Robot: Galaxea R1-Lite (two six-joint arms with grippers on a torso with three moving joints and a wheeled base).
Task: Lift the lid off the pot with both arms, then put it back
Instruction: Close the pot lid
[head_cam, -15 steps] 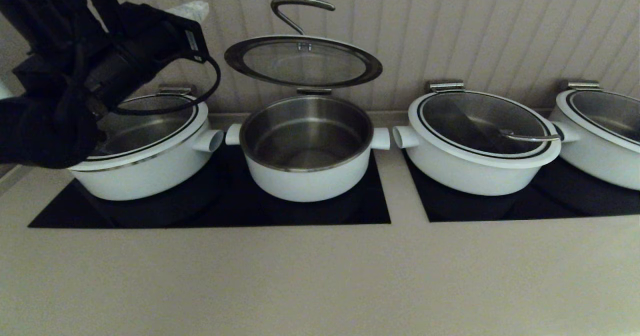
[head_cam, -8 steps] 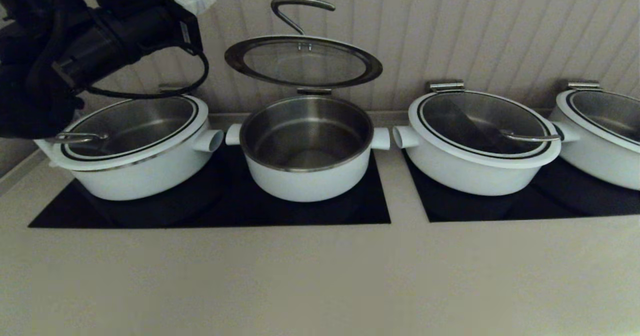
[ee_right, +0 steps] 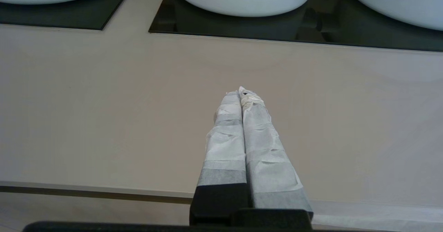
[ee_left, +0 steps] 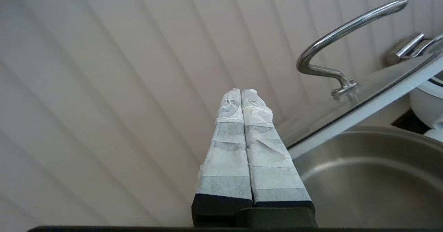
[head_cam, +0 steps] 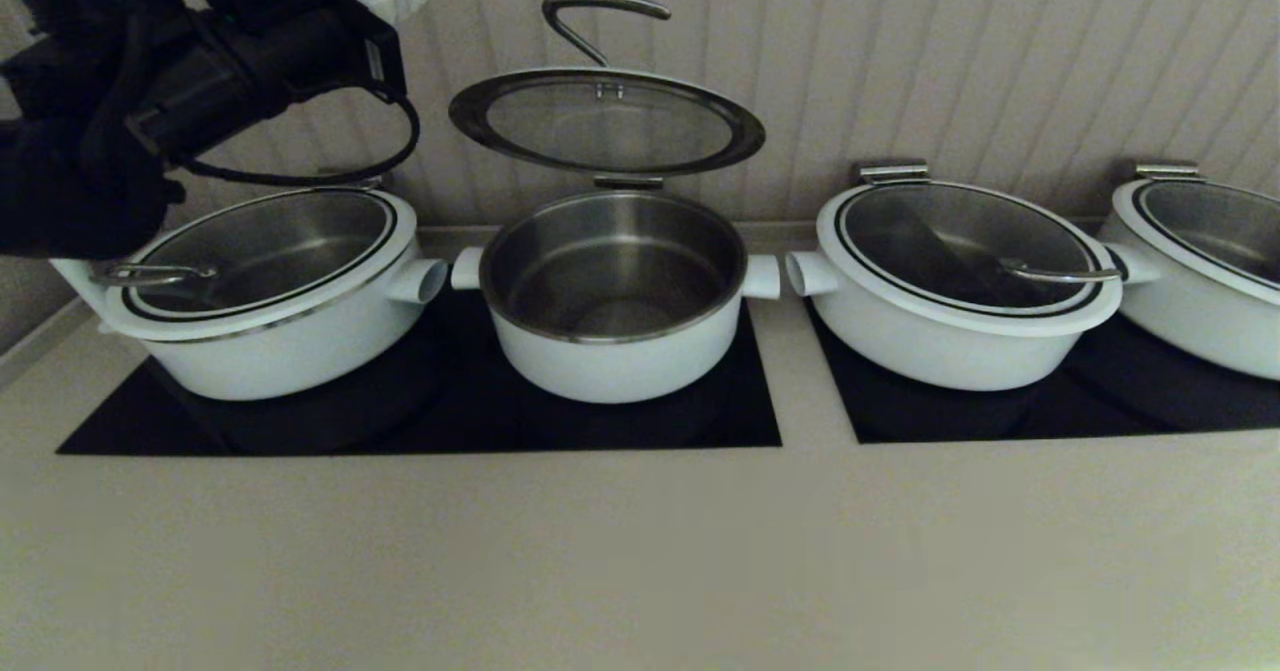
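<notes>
The lid (head_cam: pixel 606 121) stands propped open above the pot (head_cam: pixel 614 296), hinged at the back, leaving the pot uncovered. The left gripper (ee_left: pixel 245 95), jaws pressed together and empty, hovers beside the lid's hook handle (ee_left: pixel 341 35), likely for pushing. The right gripper (ee_right: pixel 243 93), jaws likewise closed, idles over the bench (ee_right: pixel 104 104).

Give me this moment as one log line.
lid: raised, tilted over pot | left gripper: shut, empty, beside lid | right gripper: shut, over counter

Left arm (head_cam: pixel 150 101) raised high, left gripper (ee_left: pixel 241 93) closed, empty. Right gripper (ee_right: pixel 241 93) closed, empty, low, pointing forward.
</notes>
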